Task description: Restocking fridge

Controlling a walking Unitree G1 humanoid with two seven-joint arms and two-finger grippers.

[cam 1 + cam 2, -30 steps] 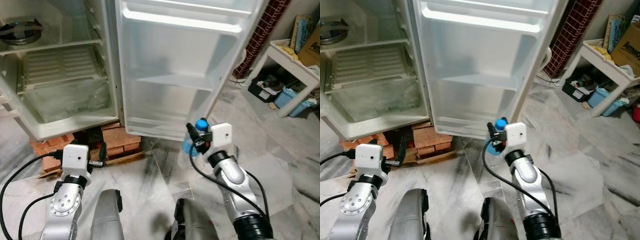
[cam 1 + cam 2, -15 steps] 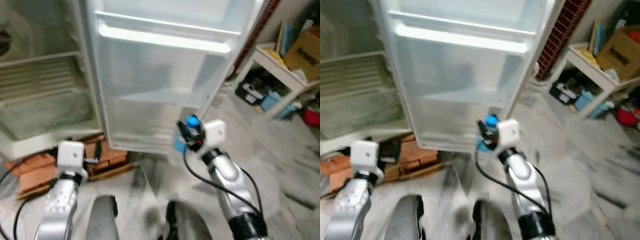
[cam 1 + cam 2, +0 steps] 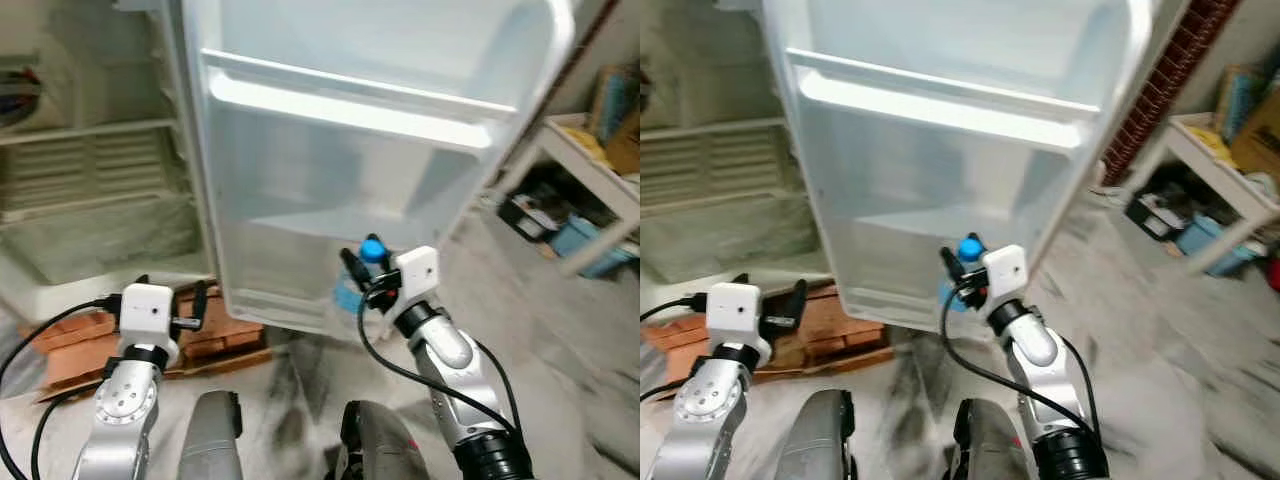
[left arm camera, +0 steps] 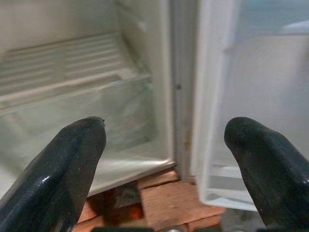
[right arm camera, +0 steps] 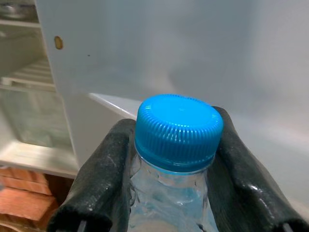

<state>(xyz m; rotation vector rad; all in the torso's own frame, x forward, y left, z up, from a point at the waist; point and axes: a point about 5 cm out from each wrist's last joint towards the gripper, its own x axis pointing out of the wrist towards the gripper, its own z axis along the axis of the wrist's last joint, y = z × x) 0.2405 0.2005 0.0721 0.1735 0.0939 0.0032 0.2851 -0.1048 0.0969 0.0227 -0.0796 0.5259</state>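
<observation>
Moved since a second ago, the right gripper (image 5: 170, 169) now holds the clear plastic water bottle with a blue ribbed cap (image 5: 177, 126) in front of the lower shelf of the open white fridge door (image 3: 370, 170), still down near the door's bottom edge. Its two black fingers (image 5: 104, 174) press against either side of the bottle's neck, just under the cap. The left gripper (image 4: 166, 159) hangs low with its fingers spread wide and empty, facing the fridge's interior wire shelf (image 4: 63, 67) above the red bricks (image 3: 75, 345) under the cabinet.
</observation>
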